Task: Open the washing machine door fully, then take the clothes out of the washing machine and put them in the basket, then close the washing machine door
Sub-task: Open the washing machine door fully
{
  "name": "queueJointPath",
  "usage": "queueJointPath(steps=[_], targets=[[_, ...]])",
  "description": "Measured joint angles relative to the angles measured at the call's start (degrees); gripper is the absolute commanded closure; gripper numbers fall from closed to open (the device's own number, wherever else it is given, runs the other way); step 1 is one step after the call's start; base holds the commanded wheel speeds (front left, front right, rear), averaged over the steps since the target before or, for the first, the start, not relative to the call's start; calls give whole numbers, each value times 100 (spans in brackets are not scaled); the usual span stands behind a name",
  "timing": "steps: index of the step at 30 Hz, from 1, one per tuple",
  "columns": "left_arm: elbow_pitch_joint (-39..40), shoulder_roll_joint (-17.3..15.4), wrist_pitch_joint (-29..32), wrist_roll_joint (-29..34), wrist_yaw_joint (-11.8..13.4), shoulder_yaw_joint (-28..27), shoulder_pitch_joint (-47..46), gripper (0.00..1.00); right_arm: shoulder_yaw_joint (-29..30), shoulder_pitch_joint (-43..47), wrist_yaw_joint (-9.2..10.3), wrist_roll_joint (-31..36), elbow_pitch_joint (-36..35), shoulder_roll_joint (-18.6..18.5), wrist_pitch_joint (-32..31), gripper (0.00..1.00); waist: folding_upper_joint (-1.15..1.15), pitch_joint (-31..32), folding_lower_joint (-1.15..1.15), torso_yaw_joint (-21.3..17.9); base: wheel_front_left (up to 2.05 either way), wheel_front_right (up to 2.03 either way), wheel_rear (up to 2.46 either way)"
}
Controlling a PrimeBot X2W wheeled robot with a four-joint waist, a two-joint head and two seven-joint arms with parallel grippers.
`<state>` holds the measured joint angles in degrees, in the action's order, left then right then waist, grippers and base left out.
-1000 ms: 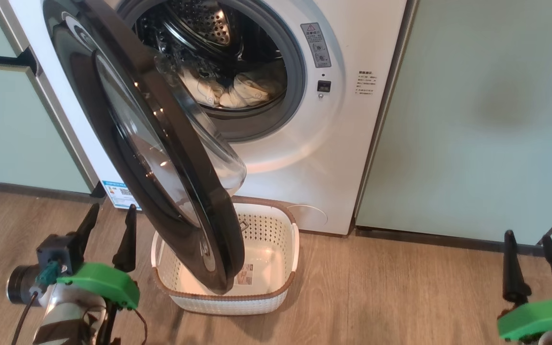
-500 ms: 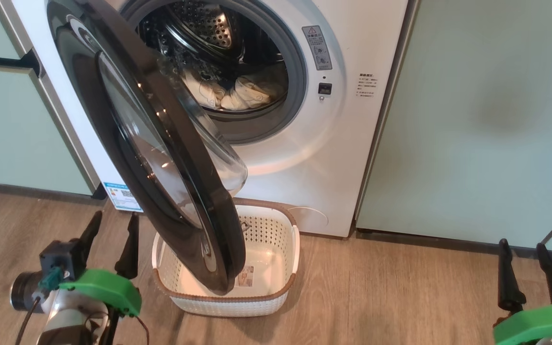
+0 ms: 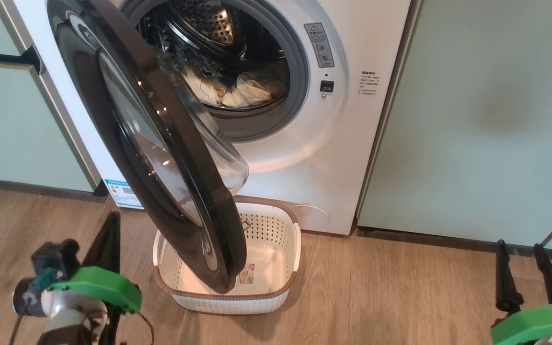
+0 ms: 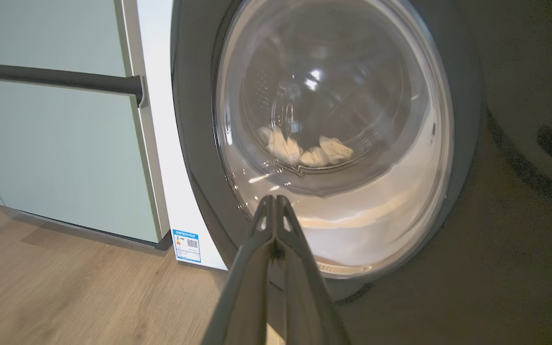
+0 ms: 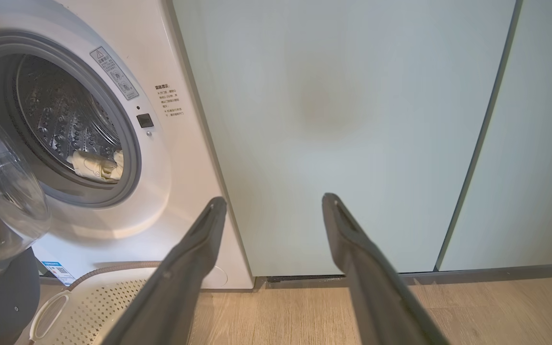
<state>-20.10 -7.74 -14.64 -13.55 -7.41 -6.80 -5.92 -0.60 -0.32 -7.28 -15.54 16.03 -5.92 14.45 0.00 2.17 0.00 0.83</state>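
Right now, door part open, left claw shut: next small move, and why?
Probably ease the shut left claw round the free edge of the round black-rimmed glass door and nudge it wider. The door stands only half open, hangs over the cream perforated plastic basket and partly blocks the pale yellow fabric clothes in the steel drum.

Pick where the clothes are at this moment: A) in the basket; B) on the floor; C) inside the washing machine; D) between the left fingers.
C: the clothes lie bunched inside the open washing machine, and the visible part of the basket is bare.
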Motion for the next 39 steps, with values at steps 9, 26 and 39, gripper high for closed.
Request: queueJointPath(steps=[9,26,39], targets=[[812,190,0,-600,0,-626,-154,100,0,2,0,0,19,43,0,0,0,23,0,48,0,0,0],[2679,264,816,-971,160,-107,-1901,100,2,7,0,-1,129,67,0,0,0,126,0,185,0,0,0],[3752,532,1939,-1154,372,1825,-2652,100,-90,7,0,-2,158,69,0,0,0,171,0,150,0,0,0]])
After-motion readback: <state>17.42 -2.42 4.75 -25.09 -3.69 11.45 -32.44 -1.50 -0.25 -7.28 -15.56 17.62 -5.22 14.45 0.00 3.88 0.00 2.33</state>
